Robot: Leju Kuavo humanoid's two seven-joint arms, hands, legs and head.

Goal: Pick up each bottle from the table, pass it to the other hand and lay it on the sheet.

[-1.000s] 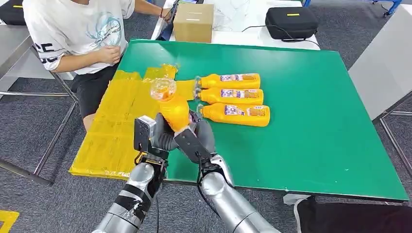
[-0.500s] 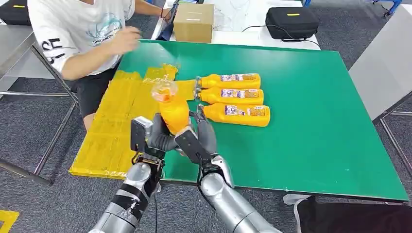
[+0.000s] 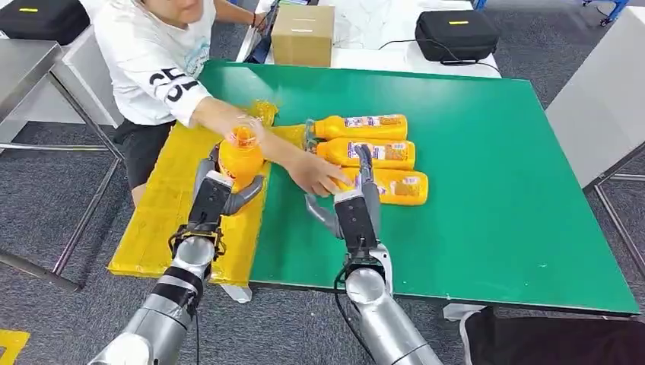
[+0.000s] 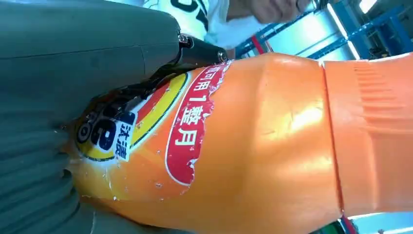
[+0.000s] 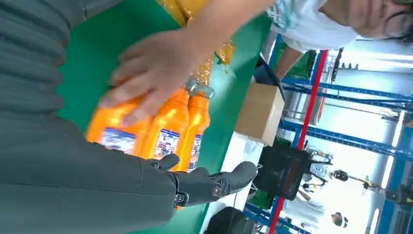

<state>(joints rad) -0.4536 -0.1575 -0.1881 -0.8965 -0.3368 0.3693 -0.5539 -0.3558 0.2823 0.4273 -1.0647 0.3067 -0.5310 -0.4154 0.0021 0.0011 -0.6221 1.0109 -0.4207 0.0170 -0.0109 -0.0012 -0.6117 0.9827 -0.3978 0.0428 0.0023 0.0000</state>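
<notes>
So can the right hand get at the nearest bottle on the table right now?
Probably not yet. The right hand is open and close to the nearest bottle, but a person's hand rests on that bottle's neck end, right in its path. Once that hand withdraws, the way looks free.

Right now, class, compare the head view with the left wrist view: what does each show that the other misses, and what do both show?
Head view alone: the green table, the yellow sheet, three lying bottles, the right hand, a person's hand on the nearest bottle. Left wrist view alone: the held bottle's red and yellow label. Both: the left hand holding the orange bottle, the person's white shirt.
</notes>
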